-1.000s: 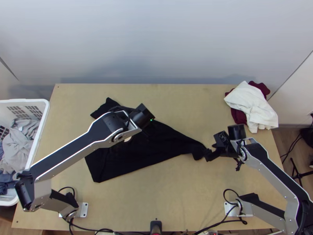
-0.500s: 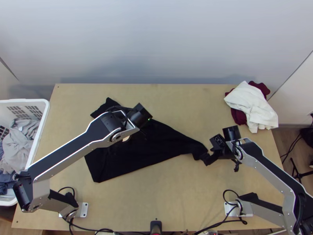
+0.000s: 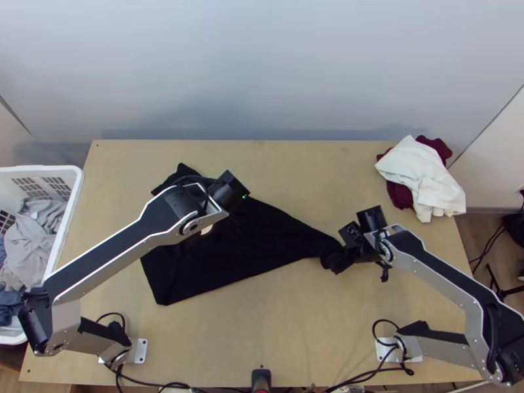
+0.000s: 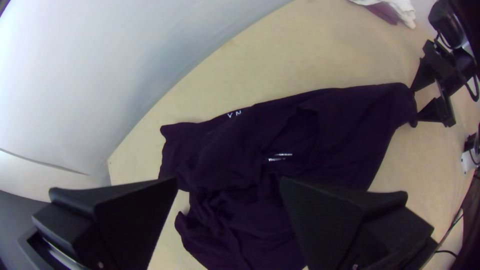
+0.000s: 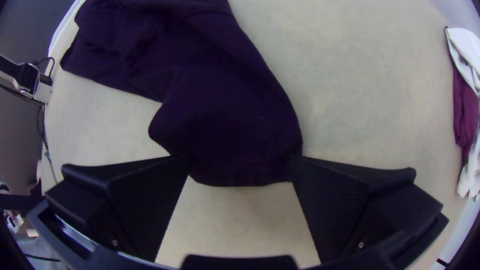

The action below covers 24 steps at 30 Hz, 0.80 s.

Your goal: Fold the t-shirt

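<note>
One left claw [image 3: 229, 192]: mine, wide apart, above the shirt [image 3: 229, 265].
One right claw [image 3: 339, 254]: mine too, wide, the shirt's end between my fingertips.
Shirt: black, rumpled, lying on the desk [image 3: 295, 327].

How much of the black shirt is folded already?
No neat fold yet. The black t-shirt lies partly spread on the table, with wrinkles. Neither gripper looks clamped: the right gripper is open around its narrow end, the left gripper open above it. Smoothing and folding seem left.
</note>
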Tool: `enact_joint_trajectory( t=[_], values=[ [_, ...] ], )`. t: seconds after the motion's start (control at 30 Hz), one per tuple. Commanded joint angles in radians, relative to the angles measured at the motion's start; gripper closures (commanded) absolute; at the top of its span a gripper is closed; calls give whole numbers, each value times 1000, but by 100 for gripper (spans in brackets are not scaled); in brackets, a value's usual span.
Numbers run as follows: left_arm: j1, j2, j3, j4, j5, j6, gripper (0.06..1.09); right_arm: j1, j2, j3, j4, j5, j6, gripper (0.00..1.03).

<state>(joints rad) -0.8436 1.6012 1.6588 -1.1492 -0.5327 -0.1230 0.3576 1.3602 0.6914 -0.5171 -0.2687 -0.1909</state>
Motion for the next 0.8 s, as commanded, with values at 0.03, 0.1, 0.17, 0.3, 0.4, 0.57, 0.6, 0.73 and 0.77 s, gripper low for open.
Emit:
enact_joint_trajectory(
  t=[0.03, 0.1, 0.17, 0.3, 0.4, 0.57, 0.6, 0.73, 0.77],
  values=[
    [21, -18, -31, 5, -1, 8, 10, 23, 51, -16, 15, 49, 1, 21],
    [23, -20, -39, 6, -1, 8, 10, 17, 51, -20, 38, 52, -5, 44],
    [23, -23, -45, 8, -1, 8, 10, 17, 48, -16, 54, 54, -5, 69],
    [32, -27, -47, 8, -9, 11, 10, 24, 30, 0, 60, 56, -5, 99],
    [44, -32, -51, 8, -10, 13, 10, 24, 16, 2, 60, 56, -5, 99],
    [60, -44, -57, 8, -10, 22, 10, 24, -35, 19, 57, 74, -5, 99],
    [66, -47, -59, 6, -10, 25, 10, 23, -56, 33, 48, 83, -7, 99],
    [78, -78, -120, 5, -10, 51, 10, 23, -135, 154, -35, 106, -1, 99],
    [78, -92, -152, 6, -10, 60, 10, 23, -141, 194, -54, 109, 1, 99]
  ],
)
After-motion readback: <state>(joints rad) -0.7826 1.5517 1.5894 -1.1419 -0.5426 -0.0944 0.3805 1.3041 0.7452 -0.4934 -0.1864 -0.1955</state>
